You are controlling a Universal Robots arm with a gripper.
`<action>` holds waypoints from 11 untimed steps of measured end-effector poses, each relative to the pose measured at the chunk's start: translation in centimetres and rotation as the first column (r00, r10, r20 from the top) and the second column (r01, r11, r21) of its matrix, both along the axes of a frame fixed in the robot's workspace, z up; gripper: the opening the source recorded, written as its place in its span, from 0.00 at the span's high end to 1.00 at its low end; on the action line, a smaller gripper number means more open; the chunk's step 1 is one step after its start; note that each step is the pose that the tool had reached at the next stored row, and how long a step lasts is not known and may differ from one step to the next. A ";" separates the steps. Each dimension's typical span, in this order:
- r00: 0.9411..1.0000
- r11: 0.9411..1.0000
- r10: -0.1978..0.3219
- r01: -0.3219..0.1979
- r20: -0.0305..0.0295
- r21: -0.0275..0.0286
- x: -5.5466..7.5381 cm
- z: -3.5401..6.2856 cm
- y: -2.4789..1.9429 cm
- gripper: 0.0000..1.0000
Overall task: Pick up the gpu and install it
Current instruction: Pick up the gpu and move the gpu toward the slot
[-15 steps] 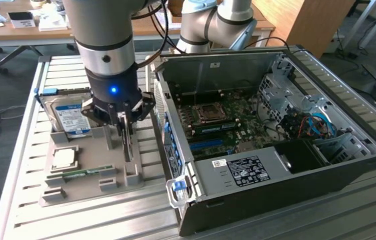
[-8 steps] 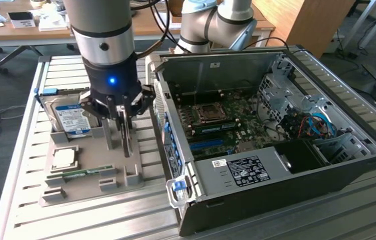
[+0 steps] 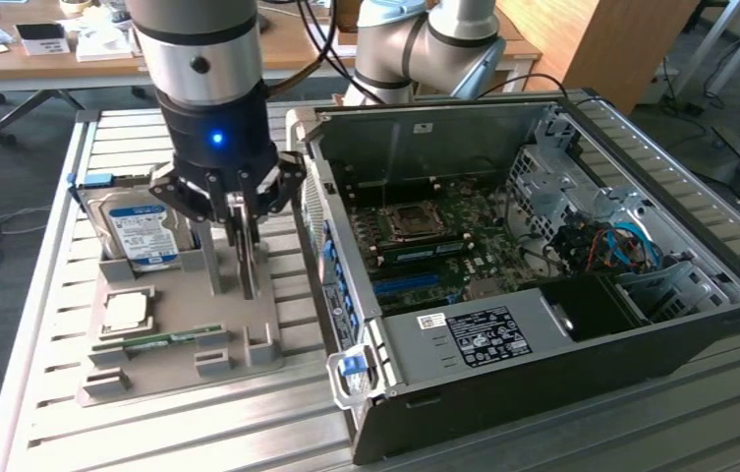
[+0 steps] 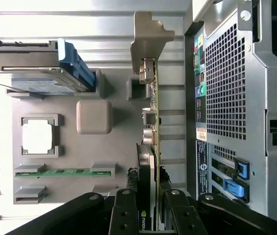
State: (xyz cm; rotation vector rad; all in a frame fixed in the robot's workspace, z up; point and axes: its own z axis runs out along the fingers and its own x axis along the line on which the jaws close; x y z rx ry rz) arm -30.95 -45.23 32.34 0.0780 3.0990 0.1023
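The gpu [image 4: 152, 112] hangs on its edge above the grey holder tray [image 3: 173, 379], a thin green card with a black cooler on one face and a silver bracket [image 4: 148, 39] at its far end. My gripper [image 3: 235, 285] points straight down and holds it, and in the wrist view my gripper [image 4: 150, 196] has one black finger [image 4: 125, 213] on each face of the card, shut on it. The open computer case [image 3: 540, 246] stands beside the tray on the exterior view's right, its motherboard [image 3: 448, 246] exposed.
The tray holds a hard drive [image 3: 141, 231] with a blue-white label, a square processor [image 3: 125, 313] and a narrow green memory stick [image 3: 166, 339]. The case's rear wall [image 4: 231, 98] runs close alongside the card. A second arm's base [image 3: 409, 49] stands behind the case.
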 end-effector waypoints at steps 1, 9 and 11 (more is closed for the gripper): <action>1.000 1.000 0.000 0.000 0.000 0.000 0.0 0.18 0.00 0.73; 1.000 1.000 0.000 0.000 0.000 0.000 0.0 1.81 0.00 0.73; 1.000 1.000 0.000 0.000 0.000 0.000 0.0 2.27 0.00 0.73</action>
